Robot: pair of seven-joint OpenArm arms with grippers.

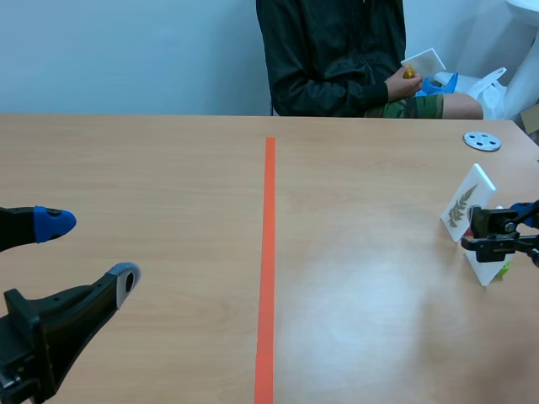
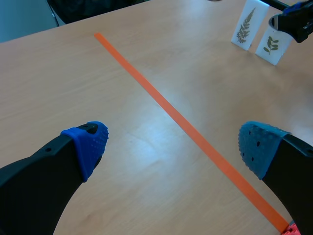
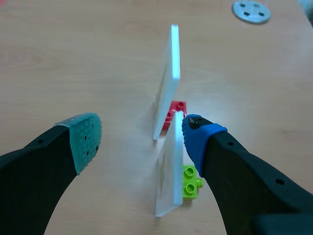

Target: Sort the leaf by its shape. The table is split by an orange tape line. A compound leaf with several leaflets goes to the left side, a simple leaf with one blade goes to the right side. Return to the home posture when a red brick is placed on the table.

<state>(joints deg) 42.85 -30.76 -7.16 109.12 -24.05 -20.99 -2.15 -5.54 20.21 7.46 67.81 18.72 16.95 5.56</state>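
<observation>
Currently the right end effector (image 3: 141, 138) gapes wide around a white upright leaf card (image 3: 168, 171) on a green brick (image 3: 190, 182), right of the orange tape line (image 1: 269, 252); its leaf print is too small to read. The left end effector (image 2: 173, 146), also wide, hovers left of that line.

We look across a pale wooden surface (image 1: 168, 168) to a bare wall (image 1: 126, 50).

The surface is light wood with a fine grain, and it fills our scene view up to a straight far edge. An orange tape line (image 1: 269, 252) runs down its middle, away from us. Right of the line, soft overhead light leaves a broad, whitish sheen (image 1: 354, 278) on the wood. Behind the far edge the wall is smooth and pale blue-white, evenly lit. A person (image 1: 328, 59) in a dark jacket sits against it, just right of the middle, and a white plastic bag (image 1: 497, 88) lies beside them, near the corner.
</observation>
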